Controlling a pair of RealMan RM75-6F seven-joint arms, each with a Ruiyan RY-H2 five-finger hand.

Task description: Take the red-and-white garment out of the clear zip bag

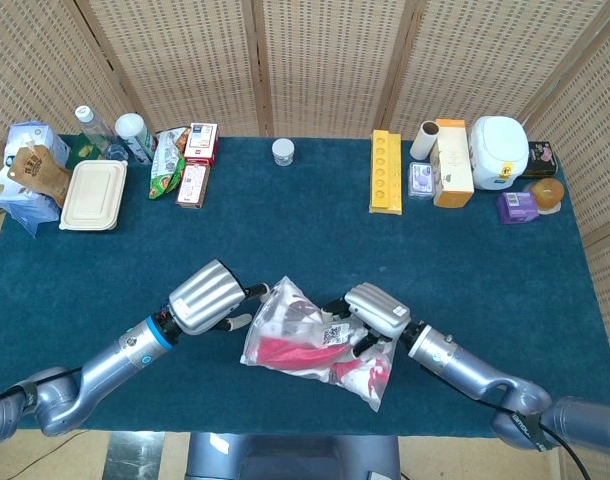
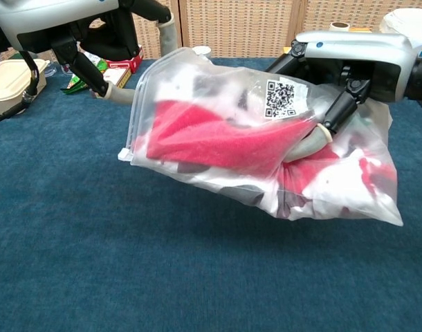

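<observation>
The clear zip bag [image 1: 310, 340] [image 2: 252, 138] hangs just above the blue table, with the red-and-white garment [image 2: 218, 142] bunched inside and a QR label on top. My right hand [image 1: 377, 310] [image 2: 356, 55] grips the bag from its right side, its fingertips [image 2: 322, 133] pressing into the plastic. The left hand [image 1: 203, 297] [image 2: 66, 21] is at the bag's zip edge [image 2: 131, 131] on the left. Its fingers are spread, with one fingertip [image 2: 121, 95] touching that edge. The garment lies wholly inside the bag.
Along the table's far edge stand a beige food box [image 1: 93, 195], bottles [image 1: 133, 135], red cartons [image 1: 193, 185], a small jar [image 1: 283, 151], a yellow tray [image 1: 386, 171], a white appliance [image 1: 500, 150] and a purple box [image 1: 517, 207].
</observation>
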